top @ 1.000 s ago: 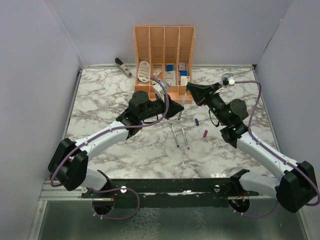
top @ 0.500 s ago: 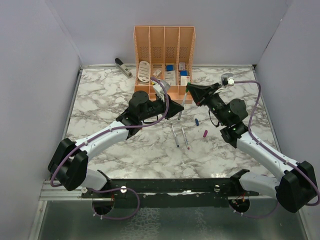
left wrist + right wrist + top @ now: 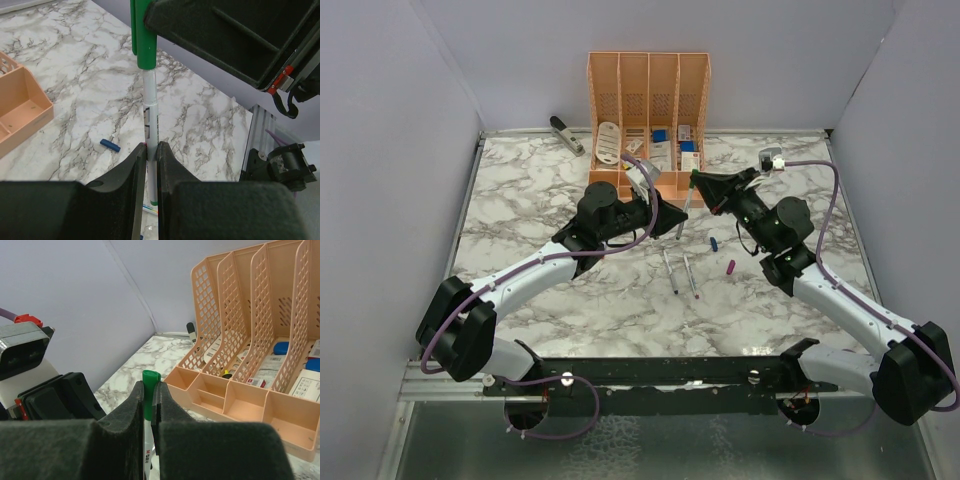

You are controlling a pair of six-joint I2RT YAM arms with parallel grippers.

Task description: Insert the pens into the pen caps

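Above the table [image 3: 520, 200], toward its far edge: both grippers meet in the air, just in front of the orange organizer [image 3: 648, 110].
Left gripper [image 3: 151, 150]: jaws clamped on the lower barrel of a grey-white pen [image 3: 150, 112], which stands tilted, its upper end leaning toward the other arm.
Right gripper [image 3: 148, 390]: jaws pressed together on a green cap [image 3: 149, 395], just past the left gripper's fingertips.
Pen and cap: in one line, the cap's mouth touching the pen's upper end; how far the pen sits inside cannot be told.
Loose pens [image 3: 670, 270]: two lie side by side on the table, nearer the near edge than the grippers.
Blue cap [image 3: 714, 243]: on the table, just right of the held pen, apart from it.
Magenta cap [image 3: 730, 266]: on the table, near the blue cap, closer to the near edge.
Stapler [image 3: 566, 133]: near the far left corner, well apart from both grippers.
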